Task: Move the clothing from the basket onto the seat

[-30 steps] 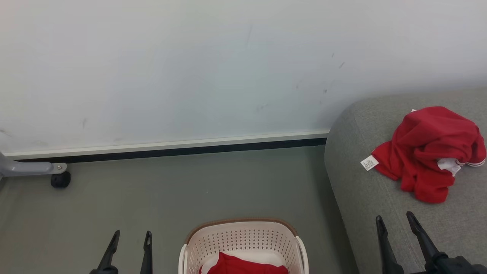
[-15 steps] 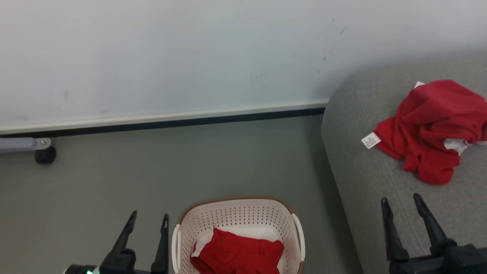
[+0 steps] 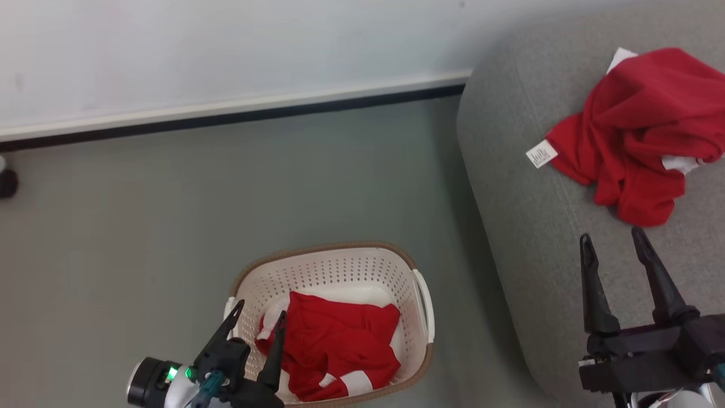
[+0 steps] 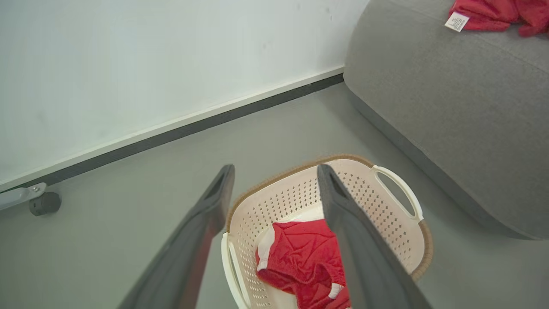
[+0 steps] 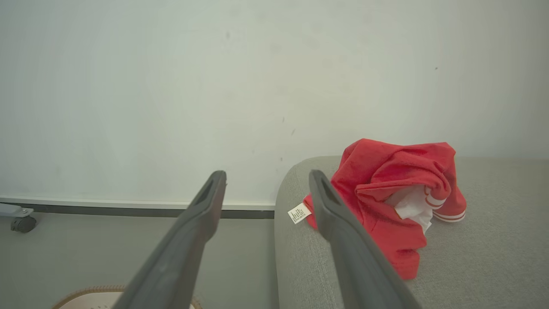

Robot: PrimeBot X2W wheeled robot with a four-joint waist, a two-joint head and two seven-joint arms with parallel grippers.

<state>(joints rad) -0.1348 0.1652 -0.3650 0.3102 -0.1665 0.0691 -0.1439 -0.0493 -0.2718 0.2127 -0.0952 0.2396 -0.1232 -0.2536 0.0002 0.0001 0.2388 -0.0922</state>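
Jaws of both grippers stand spread, holding nothing. Left gripper [image 3: 261, 309] hovers at the left side of the cream-white perforated plastic basket [image 3: 328, 249], which holds one crumpled red-and-white fabric garment [image 3: 334, 345]. Right gripper [image 3: 610, 235] hangs above the large grey woven-fabric sofa seat [image 3: 527, 226], near a second red garment [image 3: 640, 124] lying on it.
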